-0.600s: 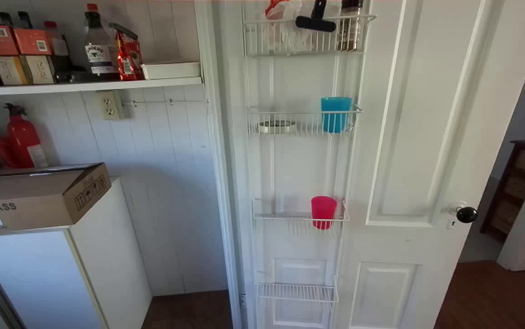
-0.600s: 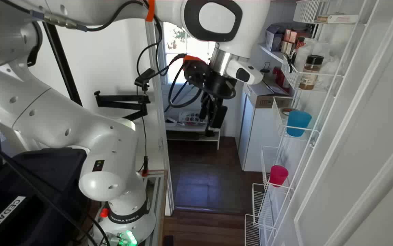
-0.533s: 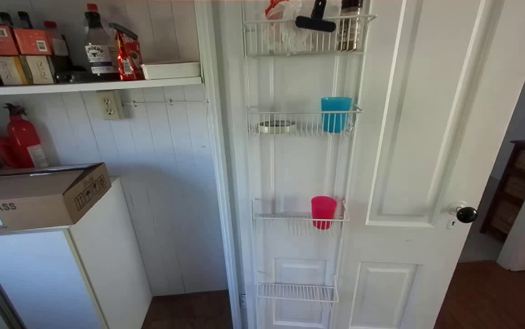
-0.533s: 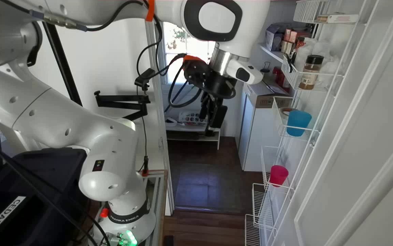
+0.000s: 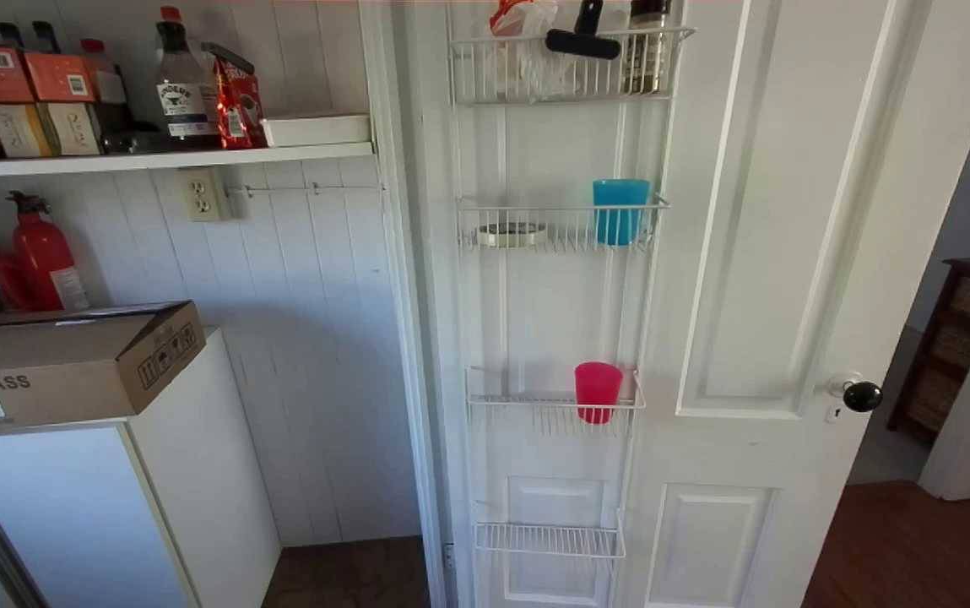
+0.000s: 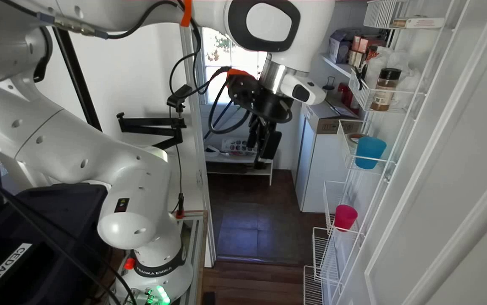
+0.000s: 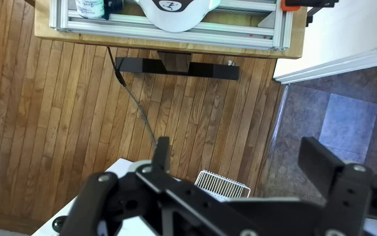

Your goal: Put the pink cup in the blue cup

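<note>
Jaws wide apart on nothing; pink cup not yet in blue cup

In the wrist view the gripper has its jaws spread far apart, with floor showing between them and nothing held. In an exterior view it hangs pointing down, well apart from the rack. The pink cup stands inside the rack and looks upright, wide end up. The blue cup stands one level higher in the rack, also wide end up, with a pale ring on the same level.

So, as far as can be seen, none of the task is done: the cups are on separate levels of the rack. All of it seems left: reach into the rack, grip the pink cup, lift it clear of the rack, bring it over the blue cup, lower it in and let go.
</note>
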